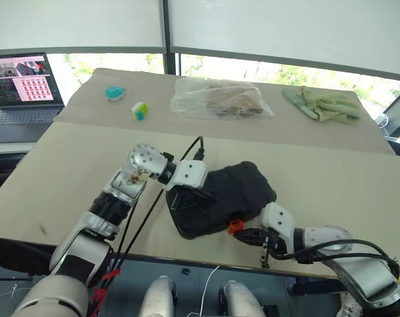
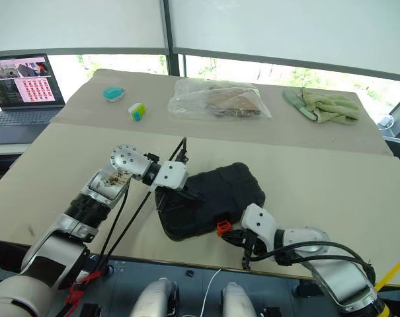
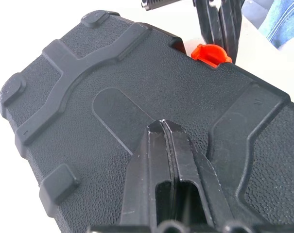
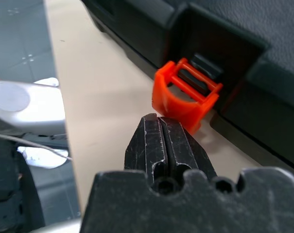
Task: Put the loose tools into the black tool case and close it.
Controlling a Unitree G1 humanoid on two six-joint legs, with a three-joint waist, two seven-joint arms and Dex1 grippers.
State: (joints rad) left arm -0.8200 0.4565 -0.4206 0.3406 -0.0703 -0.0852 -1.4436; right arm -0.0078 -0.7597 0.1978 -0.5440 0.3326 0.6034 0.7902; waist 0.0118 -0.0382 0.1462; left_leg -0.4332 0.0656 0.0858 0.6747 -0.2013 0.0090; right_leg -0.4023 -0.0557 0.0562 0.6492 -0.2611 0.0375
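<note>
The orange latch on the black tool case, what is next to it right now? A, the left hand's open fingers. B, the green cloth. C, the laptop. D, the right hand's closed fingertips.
D: the right hand, fingers shut together, points at the orange latch on the near edge of the closed black tool case.

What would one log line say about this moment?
black tool case: lid down | orange latch: hanging open | left gripper: shut, on lid | right gripper: shut, at latch | next: likely snap latch
</note>
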